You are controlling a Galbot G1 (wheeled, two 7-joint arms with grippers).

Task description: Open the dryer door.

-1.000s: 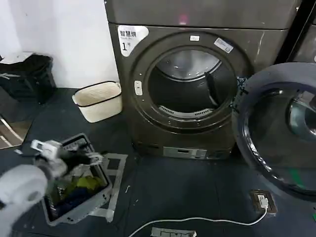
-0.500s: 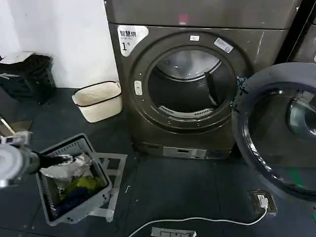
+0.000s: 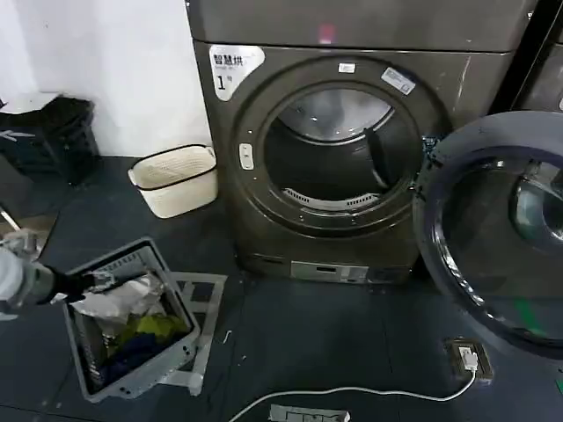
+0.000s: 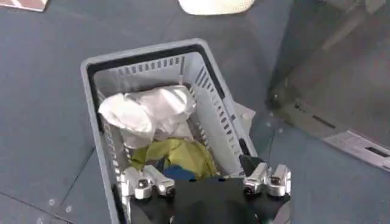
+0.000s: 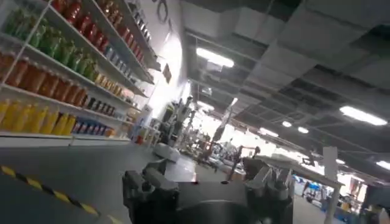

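Dryer door point(image 3: 497, 233) swung fully open at right of dark bronze-grey dryer point(image 3: 330, 149), grey inner side and tinted glass facing out, drum exposed, left claw point(image 4: 204, 182) spread wide above grey laundry basket point(image 4: 201, 106), well apart from door, right claw point(image 5: 207, 189) open, raised toward ceiling.

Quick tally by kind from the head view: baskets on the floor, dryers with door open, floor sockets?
Baskets: 3 — grey laundry basket, cream basket, black basket
Dryers with door open: 1 — dryer, dryer door swung wide
Floor sockets: 1 — floor socket
Total: 5
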